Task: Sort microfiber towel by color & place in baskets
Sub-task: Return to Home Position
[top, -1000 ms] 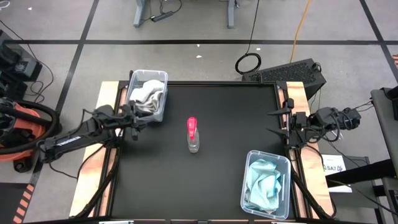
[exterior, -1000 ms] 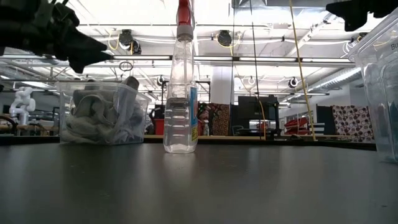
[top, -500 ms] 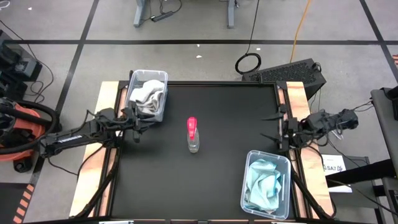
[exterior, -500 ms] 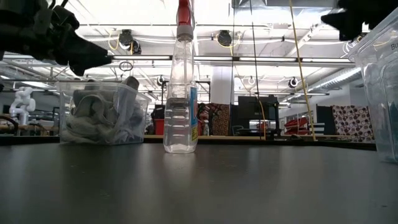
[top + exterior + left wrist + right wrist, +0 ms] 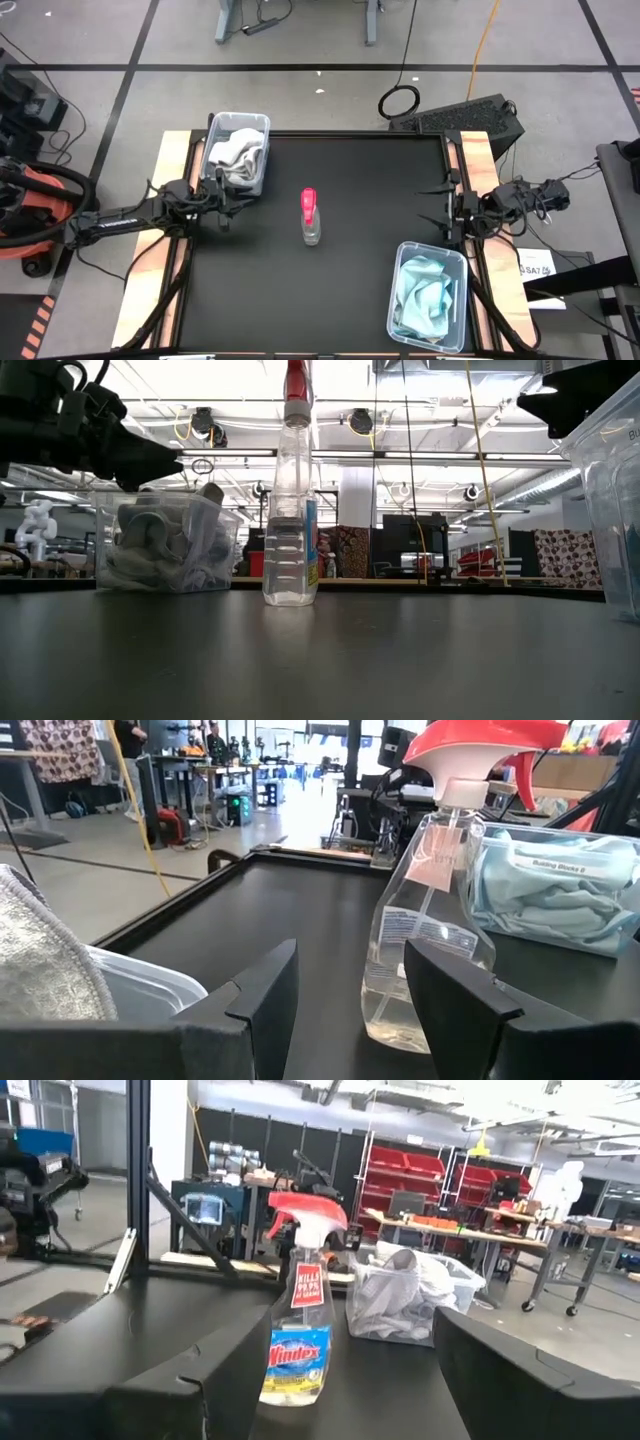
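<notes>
Waiting at the table's (image 5: 340, 300) edges, the left gripper (image 5: 225, 207) and right gripper (image 5: 432, 205) have fingers apart and hold nothing. I think sorting is done: grey towels (image 5: 236, 152) fill the left basket (image 5: 212, 125), blue towels (image 5: 425, 295) the right basket (image 5: 397, 300).

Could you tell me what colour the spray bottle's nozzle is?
Red nozzle, clearest in left wrist view.

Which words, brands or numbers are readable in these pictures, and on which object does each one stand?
"Windex": front label of the spray bottle.
"KILLS": red tag on the bottle's neck; the lines under it are too small to read.
"Building Blocks": white label on the basket holding the light blue towels; one character after it is unclear.
"SAY": white sheet near the high view's right edge; the rest is too small.
</notes>
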Robot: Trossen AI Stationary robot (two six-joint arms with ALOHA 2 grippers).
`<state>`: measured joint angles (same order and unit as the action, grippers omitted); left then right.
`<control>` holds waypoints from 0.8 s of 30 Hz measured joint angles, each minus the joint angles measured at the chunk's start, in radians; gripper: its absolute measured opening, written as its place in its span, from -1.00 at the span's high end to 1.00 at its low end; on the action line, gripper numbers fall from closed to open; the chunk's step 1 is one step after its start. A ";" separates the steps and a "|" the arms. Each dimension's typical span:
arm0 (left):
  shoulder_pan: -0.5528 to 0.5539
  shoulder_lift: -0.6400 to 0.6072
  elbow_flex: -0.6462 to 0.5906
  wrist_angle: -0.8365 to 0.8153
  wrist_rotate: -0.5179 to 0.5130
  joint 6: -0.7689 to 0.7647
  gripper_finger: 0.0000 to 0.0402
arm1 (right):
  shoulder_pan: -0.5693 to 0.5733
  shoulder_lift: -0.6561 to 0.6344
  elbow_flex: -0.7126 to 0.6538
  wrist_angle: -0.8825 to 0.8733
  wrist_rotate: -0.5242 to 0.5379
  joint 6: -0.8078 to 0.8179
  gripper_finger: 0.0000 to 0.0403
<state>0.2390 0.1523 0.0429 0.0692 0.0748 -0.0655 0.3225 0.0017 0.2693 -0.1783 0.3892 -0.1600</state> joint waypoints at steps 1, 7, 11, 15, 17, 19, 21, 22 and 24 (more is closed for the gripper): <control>0.000 -0.001 0.000 -0.001 0.000 0.001 0.06 | 0.000 0.000 0.000 -0.005 0.000 0.000 -0.34; 0.000 -0.010 0.000 -0.025 0.000 0.020 0.06 | 0.000 0.001 -0.005 -0.019 0.001 0.014 -0.34; 0.000 -0.028 0.000 -0.058 0.001 0.027 0.06 | 0.000 0.001 -0.011 -0.020 0.003 0.017 -0.34; 0.000 -0.050 0.000 -0.076 0.000 0.026 0.06 | 0.000 0.001 -0.028 -0.020 0.028 0.022 -0.34; 0.000 -0.055 0.000 -0.082 0.000 0.026 0.06 | 0.000 0.001 -0.033 -0.019 0.032 0.034 -0.34; 0.000 -0.058 0.000 -0.085 0.000 0.024 0.06 | 0.000 0.001 -0.033 -0.018 0.031 0.053 -0.34; 0.000 -0.058 0.000 -0.084 0.000 0.017 0.06 | 0.000 0.001 -0.033 -0.017 0.028 0.076 -0.34; 0.000 -0.058 0.000 -0.083 0.000 0.010 0.06 | 0.000 0.001 -0.034 -0.018 0.028 0.084 -0.34; 0.001 -0.058 0.000 -0.081 -0.001 -0.001 0.06 | 0.000 0.001 -0.034 -0.021 0.027 0.094 -0.34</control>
<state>0.2398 0.0944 0.0433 -0.0116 0.0742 -0.0660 0.3225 0.0025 0.2348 -0.1990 0.4164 -0.0662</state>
